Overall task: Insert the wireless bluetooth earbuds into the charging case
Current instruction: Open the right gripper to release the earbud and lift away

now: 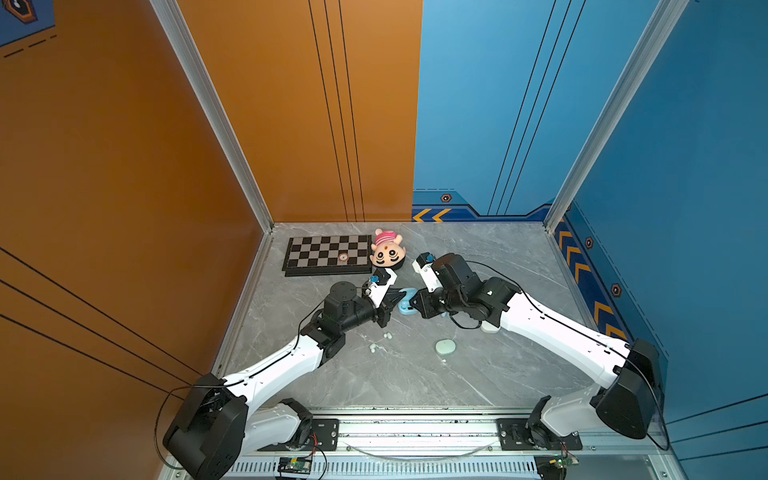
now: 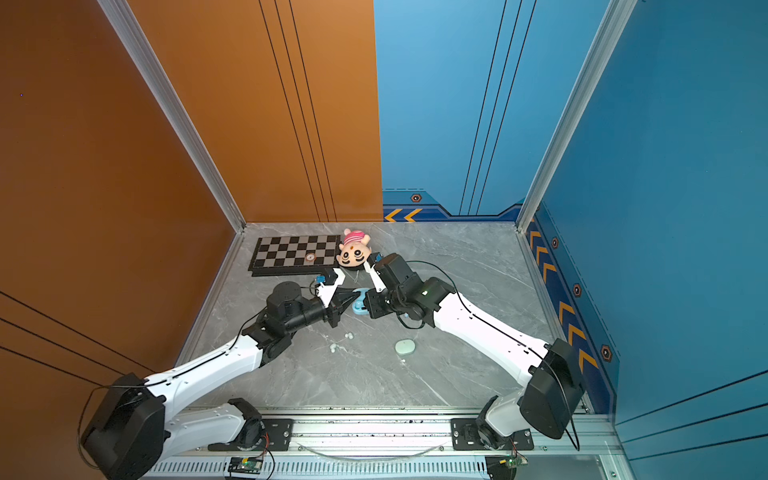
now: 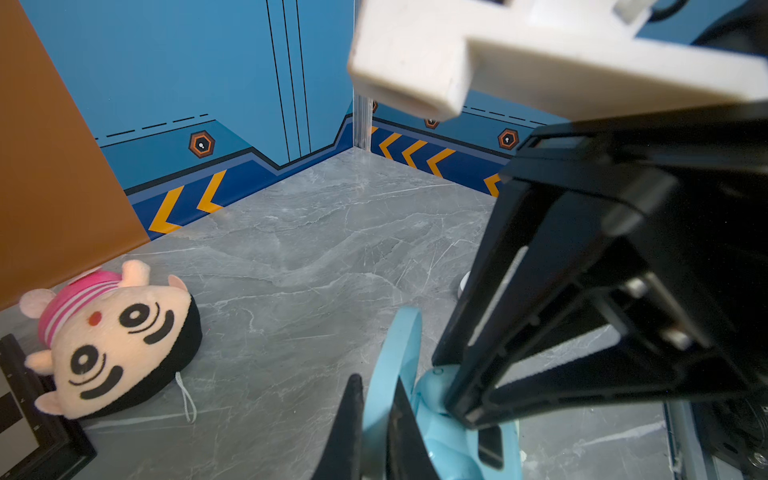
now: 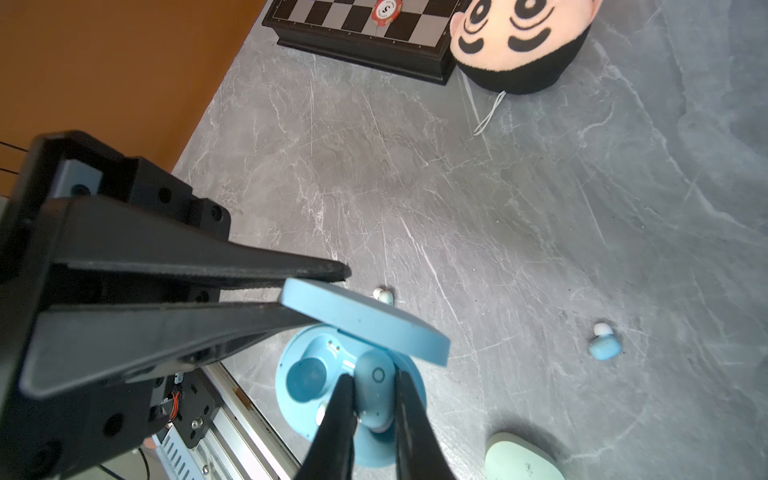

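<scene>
Left gripper [image 3: 376,419] pinches the case lid [image 3: 395,365]; right gripper [image 4: 372,399] clamps a blue earbud [image 4: 376,374], hidden from top views; tabletop [image 1: 498,257] open far right.

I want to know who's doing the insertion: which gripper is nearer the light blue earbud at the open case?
Right. The right gripper is closed on the light blue earbud at the open case; the left gripper pinches the raised lid nearby.

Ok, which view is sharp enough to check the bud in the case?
Right wrist: bud and case crisp, no glare. Left wrist: lid in focus, white part near the lens blurred. Both top views: case tiny, partly hidden.
</scene>
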You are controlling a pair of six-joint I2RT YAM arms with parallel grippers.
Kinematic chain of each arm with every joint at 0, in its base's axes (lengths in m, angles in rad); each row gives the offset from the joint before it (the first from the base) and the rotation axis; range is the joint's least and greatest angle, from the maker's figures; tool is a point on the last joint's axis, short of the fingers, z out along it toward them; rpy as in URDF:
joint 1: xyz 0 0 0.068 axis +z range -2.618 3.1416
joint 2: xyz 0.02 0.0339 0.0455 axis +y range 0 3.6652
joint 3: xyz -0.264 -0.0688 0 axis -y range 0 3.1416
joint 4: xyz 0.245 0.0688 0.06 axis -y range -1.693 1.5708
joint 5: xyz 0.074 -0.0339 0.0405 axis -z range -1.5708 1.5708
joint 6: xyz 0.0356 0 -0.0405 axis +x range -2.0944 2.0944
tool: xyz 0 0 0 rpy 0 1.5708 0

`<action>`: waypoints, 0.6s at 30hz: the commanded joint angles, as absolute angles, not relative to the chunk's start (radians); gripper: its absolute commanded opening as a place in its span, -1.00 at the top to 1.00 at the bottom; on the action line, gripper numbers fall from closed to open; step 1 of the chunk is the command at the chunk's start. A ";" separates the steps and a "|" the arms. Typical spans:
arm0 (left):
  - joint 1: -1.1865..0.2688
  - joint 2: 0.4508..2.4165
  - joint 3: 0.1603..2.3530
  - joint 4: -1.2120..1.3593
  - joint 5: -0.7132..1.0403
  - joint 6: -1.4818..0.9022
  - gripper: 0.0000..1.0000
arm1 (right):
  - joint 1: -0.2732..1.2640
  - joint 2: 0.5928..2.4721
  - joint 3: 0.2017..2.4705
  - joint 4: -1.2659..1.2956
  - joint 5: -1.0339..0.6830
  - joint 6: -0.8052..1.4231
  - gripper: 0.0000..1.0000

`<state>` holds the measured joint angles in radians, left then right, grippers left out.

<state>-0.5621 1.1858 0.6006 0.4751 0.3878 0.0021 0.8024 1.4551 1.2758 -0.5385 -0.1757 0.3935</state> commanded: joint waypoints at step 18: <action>-0.535 1.178 0.640 0.528 0.437 -0.038 1.00 | 0.759 1.380 1.316 -0.522 -0.220 0.431 0.10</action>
<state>-0.5434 1.1858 0.6044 0.4927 0.4061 -0.0265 0.7925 1.4220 1.2762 -0.5385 -0.1780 0.3809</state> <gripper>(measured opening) 0.097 0.444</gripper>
